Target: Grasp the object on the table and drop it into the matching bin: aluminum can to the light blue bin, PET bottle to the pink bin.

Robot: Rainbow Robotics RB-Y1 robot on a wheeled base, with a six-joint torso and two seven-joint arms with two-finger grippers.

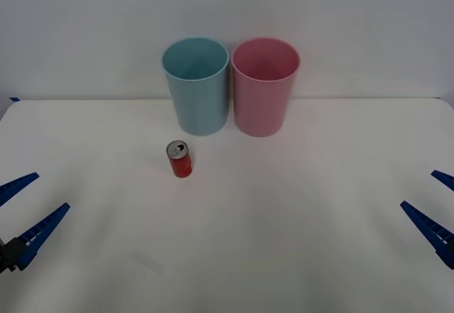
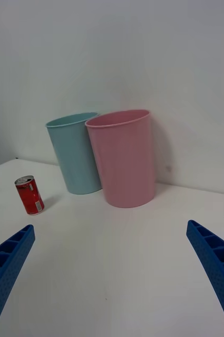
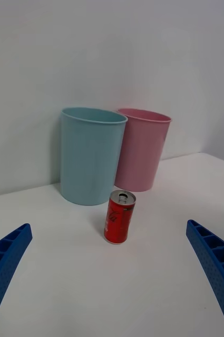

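A small red aluminum can with a silver top stands upright on the white table, just in front of the light blue bin. The pink bin stands beside the blue one, on its right. My left gripper hangs open near the table's left edge, well short of the can. Open too, my right gripper waits at the right edge. From the left wrist the can lies straight ahead, before the blue bin and pink bin. The right wrist sees the can off to one side.
A plain white wall rises behind the bins. Bare tabletop stretches between both grippers and the can. The two bins stand almost touching near the table's far edge.
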